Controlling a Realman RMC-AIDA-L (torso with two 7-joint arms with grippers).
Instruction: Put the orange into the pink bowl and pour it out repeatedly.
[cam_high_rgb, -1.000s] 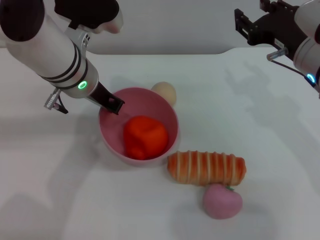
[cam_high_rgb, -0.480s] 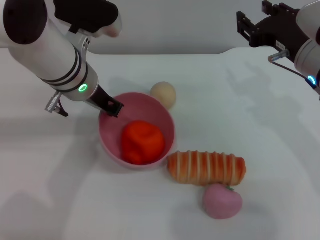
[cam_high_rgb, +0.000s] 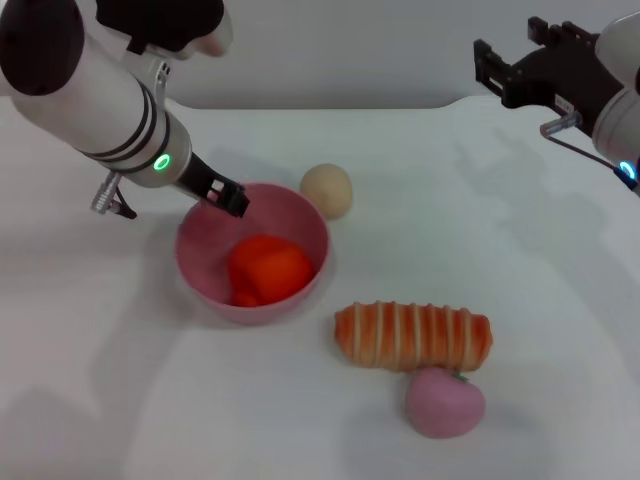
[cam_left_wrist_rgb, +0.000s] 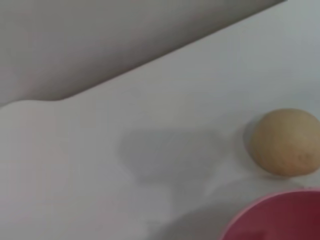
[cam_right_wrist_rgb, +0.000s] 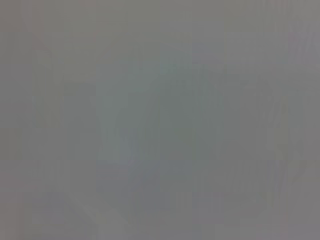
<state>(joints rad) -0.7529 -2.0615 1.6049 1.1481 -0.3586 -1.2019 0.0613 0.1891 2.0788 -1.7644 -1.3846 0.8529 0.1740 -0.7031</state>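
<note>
The pink bowl (cam_high_rgb: 204, 252) stands on the white table left of centre. The orange (cam_high_rgb: 267, 271) lies inside it, towards the near right side. My left gripper (cam_high_rgb: 226, 198) is opening at the bowl's far rim, with the arm reaching in from the upper left. A piece of the bowl's rim (cam_left_wrist_rgb: 280, 216) also shows in the left wrist view. My right gripper (cam_high_rgb: 497, 68) is parked high at the far right, away from everything. The right wrist view shows only plain grey.
A beige ball (cam_high_rgb: 327, 189) sits just beyond the bowl's far right rim; it also shows in the left wrist view (cam_left_wrist_rgb: 285, 142). An orange-and-cream striped bread (cam_high_rgb: 413, 336) and a small pink peach (cam_high_rgb: 444, 402) lie to the bowl's near right.
My left gripper has drawn the pink bowl to the left, away from the striped bread, with the orange still inside. The right arm has barely moved.
</note>
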